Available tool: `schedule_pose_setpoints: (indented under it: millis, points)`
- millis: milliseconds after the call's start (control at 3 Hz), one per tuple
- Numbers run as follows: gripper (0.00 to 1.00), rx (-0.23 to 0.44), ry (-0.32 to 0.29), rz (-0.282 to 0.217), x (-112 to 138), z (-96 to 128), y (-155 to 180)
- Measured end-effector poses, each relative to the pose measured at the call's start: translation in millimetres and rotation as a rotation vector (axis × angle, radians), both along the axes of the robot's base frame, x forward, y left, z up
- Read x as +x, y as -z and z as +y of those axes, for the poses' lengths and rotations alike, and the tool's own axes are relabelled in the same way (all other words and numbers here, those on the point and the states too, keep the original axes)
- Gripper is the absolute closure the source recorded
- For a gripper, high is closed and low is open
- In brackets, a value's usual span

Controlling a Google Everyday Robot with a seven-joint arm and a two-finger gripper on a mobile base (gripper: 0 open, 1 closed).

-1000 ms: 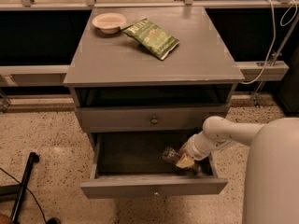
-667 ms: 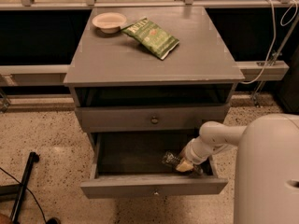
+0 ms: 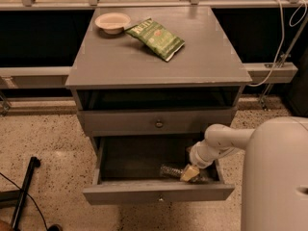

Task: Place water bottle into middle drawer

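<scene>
The middle drawer of the grey cabinet is pulled open, with a dark interior. The water bottle, small, clear and crinkled, lies on its side low inside the drawer, near the front right. My gripper reaches down into the drawer from the right on a white arm. Its tip is at the bottle's middle, touching or very close to it. Part of the bottle is hidden behind the gripper.
The upper drawer with a round metal knob is shut. On the cabinet top lie a green snack bag and a pale bowl. A black pole lies on the floor at left. My white body fills the lower right.
My gripper has sunk a little deeper into the drawer, and the bottle now lies lower, toward the drawer's front. My body takes up more of the right side.
</scene>
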State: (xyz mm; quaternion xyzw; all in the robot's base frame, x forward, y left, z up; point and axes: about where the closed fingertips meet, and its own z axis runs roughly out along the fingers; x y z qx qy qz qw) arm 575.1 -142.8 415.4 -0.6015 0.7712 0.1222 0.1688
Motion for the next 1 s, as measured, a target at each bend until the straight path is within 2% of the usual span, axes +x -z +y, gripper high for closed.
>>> schedule_pose_setpoints:
  millis: [333, 667, 1000]
  points:
    - [0.00, 0.010, -0.015, 0.013, -5, 10, -9]
    - [0.00, 0.095, -0.080, -0.028, -35, 27, -63]
    - [0.00, 0.144, -0.083, -0.051, -56, 20, -99]
